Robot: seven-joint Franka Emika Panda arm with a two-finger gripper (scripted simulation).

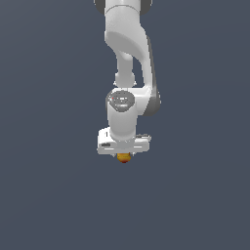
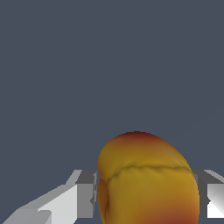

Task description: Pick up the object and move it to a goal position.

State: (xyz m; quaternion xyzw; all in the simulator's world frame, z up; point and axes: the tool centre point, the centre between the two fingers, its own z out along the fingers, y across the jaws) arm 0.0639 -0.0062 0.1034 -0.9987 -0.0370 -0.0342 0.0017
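Observation:
The object (image 1: 124, 157) is a small yellow-orange ball with a dark red blotch. In the exterior view it shows just under the white hand of the arm, near the middle of the picture. My gripper (image 1: 124, 156) points down over it, and the hand hides the fingers there. In the wrist view the object (image 2: 146, 179) fills the gap between the two grey fingers (image 2: 86, 192), which press on both of its sides. The gripper (image 2: 146, 199) is shut on the object. I cannot tell whether the object rests on the floor or hangs above it.
A flat, plain dark blue-grey ground (image 1: 49, 195) spreads all around the arm. No other objects, walls or edges show in either view. No goal marker shows.

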